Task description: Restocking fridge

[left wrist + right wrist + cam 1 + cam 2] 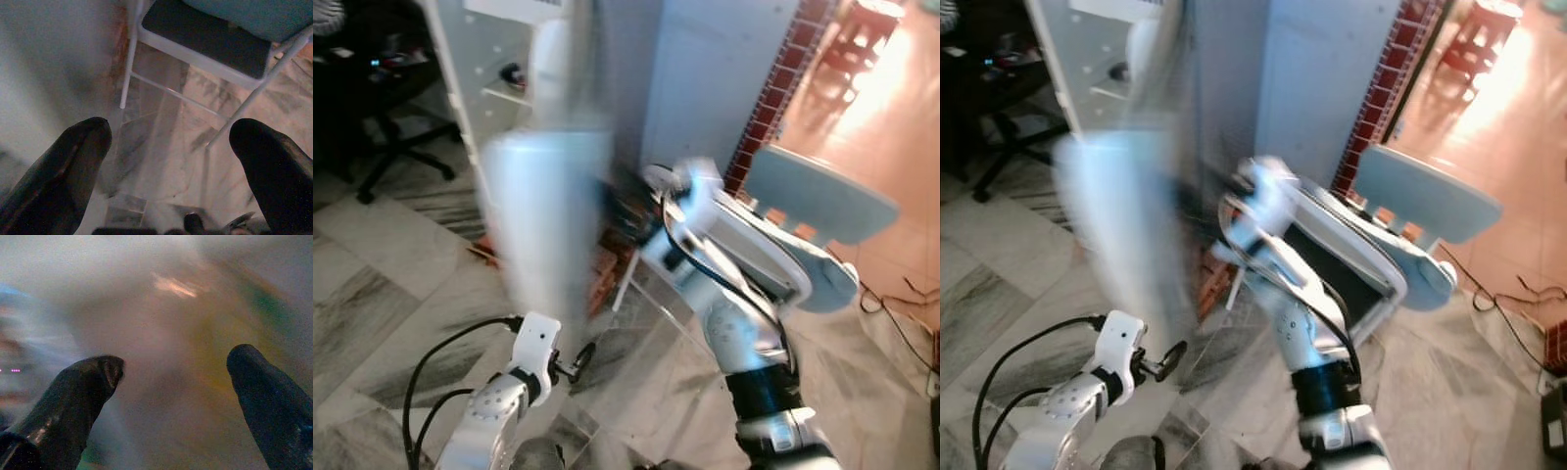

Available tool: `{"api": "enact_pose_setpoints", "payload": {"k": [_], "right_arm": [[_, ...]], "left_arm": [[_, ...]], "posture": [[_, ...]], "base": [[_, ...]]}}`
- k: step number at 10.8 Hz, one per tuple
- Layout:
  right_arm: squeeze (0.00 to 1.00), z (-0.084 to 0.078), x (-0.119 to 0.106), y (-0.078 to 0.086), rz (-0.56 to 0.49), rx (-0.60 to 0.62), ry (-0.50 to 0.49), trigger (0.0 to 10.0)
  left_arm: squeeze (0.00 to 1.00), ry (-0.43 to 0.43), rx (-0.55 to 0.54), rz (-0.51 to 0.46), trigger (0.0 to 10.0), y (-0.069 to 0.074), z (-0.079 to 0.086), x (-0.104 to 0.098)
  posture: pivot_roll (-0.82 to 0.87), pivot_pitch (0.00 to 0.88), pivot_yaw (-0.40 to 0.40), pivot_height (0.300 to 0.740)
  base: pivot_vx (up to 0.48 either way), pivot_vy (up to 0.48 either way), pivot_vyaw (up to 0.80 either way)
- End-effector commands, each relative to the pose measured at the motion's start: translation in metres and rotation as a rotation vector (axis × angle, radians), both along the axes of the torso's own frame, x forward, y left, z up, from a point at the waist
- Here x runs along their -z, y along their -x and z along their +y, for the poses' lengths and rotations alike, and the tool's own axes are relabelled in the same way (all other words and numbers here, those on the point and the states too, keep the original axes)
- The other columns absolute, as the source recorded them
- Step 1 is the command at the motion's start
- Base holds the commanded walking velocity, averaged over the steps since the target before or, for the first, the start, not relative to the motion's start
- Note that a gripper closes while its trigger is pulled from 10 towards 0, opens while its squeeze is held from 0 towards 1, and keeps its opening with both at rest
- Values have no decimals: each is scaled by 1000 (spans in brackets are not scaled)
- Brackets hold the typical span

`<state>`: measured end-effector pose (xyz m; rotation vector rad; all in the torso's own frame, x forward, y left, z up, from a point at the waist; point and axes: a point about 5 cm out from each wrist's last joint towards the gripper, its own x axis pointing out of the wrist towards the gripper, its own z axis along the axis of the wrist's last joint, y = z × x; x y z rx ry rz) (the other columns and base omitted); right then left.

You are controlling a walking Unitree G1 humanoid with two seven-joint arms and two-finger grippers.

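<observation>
- White and badly smeared, the fridge door [548, 186] stands at about 10 o'clock of the head view, swung out toward the robot; the blur keeps its handle and edge from being made out.
- Behind it, at about 11 o'clock, a pale shelf [504, 93] inside the fridge carries one small dark item [513, 72] too blurred to name.
- Right gripper [171, 396]: its wrist view has the two black fingers set wide apart with nothing between them, facing a smeared wash of grey, orange and green that I cannot read. The right arm [724, 264] reaches up toward the centre of the head view.
- Left gripper [168, 166]: jaws likewise wide and empty, looking down past a folding chair [205, 34] with a dark seat and white legs onto the marble floor [161, 161]. The left arm [524, 377] sits low at 7 o'clock.
- A pale blue chair back [818, 196] lies at 3 o'clock, beside a red brick pillar [773, 93].
- Judgement on progress: the fridge looks open, yet neither gripper carries stock and no goods to load can be made out, so the restocking proper seems not yet begun or between items.
- Left to do, as I judge it: fetch an item, place it on a shelf, then close the door.
</observation>
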<state>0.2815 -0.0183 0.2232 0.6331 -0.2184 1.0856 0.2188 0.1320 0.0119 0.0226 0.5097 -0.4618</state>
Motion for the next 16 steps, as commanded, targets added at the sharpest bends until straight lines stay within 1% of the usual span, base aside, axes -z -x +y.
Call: {"api": "enact_pose_setpoints", "payload": {"k": [1, 2, 3, 4, 5, 6, 7, 8, 9, 10, 11, 12, 13, 16], "right_arm": [[0, 5, -6, 11, -25, -94, -22, 10000], [0, 3, 0, 10, -26, -86, 6, 10000], [0, -9, 25, -7, 40, 55, 106, 10000], [0, -29, 48, -16, 100, 196, 212, 10000], [0, -41, 59, -18, 117, 266, 266, 10000], [0, -80, 90, -18, 145, 486, 415, 10000], [0, -103, 105, -15, 190, 618, 452, 10000], [0, -120, 117, -10, 220, 722, 486, 10000], [0, -133, 127, -6, 253, 817, 524, 10000], [0, -137, 131, -4, 264, 853, 537, 10000], [0, -146, 138, 0, 289, 928, 554, 10000], [0, -152, 145, 5, 301, 979, 582, 10000], [0, -155, 152, 9, 327, 1001, 597, 10000], [0, -159, 158, 12, 337, 1034, 606, 10000]], "left_arm": [[0, -9, -5, -1, 10000, -1, 1, -2], [0, -11, -4, 1, 10000, -2, -1, -2], [0, -23, -2, -7, 10000, -5, -5, -2], [0, -43, -19, -37, 10000, -9, -5, -3], [0, -50, -48, -63, 10000, -11, -4, -5], [0, -81, -204, -191, 10000, -24, 18, -22], [0, -97, -281, -274, 10000, -30, 31, -34], [0, -110, -324, -342, 10000, -34, 38, -46], [0, -137, -330, -369, 10000, -35, 41, -49], [0, -145, -332, -369, 10000, -34, 41, -50], [0, -137, -346, -378, 10000, -31, 41, -51], [0, -136, -355, -388, 10000, -30, 41, -51], [0, -127, -364, -399, 10000, -33, 39, -52], [0, -124, -378, -400, 10000, -34, 41, -51]], "posture": [[160, 23, -75, 740], [160, 23, -75, 740], [148, 20, -71, 740], [145, 19, -72, 740], [145, 21, -76, 740], [145, 21, -76, 740], [150, 30, -81, 740], [152, 34, -78, 740], [153, 42, -68, 740], [153, 42, -67, 740], [154, 47, -69, 740], [154, 47, -69, 740], [148, 43, -70, 740], [147, 30, -63, 740]], "base": [[0, 0, 0], [0, 0, 0], [0, 0, 0], [0, 0, 0], [0, 0, 0], [0, 0, 0], [0, 0, 0], [0, 274, 0], [0, 480, 0], [0, 480, 0], [0, 476, 0], [0, 476, 0], [0, 476, -488], [0, 476, -552]]}}
